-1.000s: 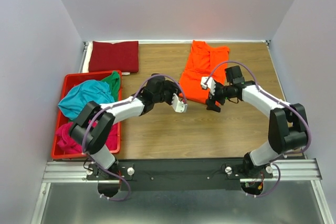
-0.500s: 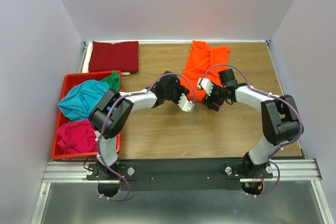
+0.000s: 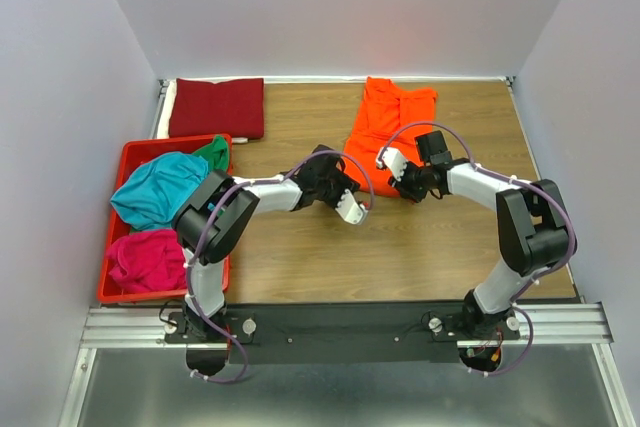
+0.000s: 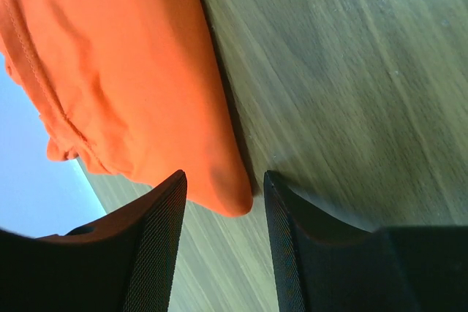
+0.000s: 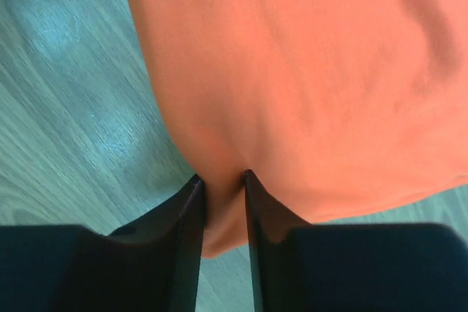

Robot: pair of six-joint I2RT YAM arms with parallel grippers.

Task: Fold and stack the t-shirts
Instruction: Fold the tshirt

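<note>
our right hand (image 5: 221,183) pinches the near hem of the orange t-shirt (image 3: 385,135), bunched near the middle of the bench (image 3: 300,257). our left hand (image 4: 224,180) stands spread around its other corner; we should grip deep before lifting evenly.

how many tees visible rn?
5: orange tee mid-table, dark red tee folded far left; teal tee, green tee, magenta tee in the red crate. More may hide underneath.

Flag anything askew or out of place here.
The orange t-shirt lies bunched and slanted near the middle of the table, not spread flat. The teal t-shirt and magenta t-shirt sit crumpled in the red crate.
</note>
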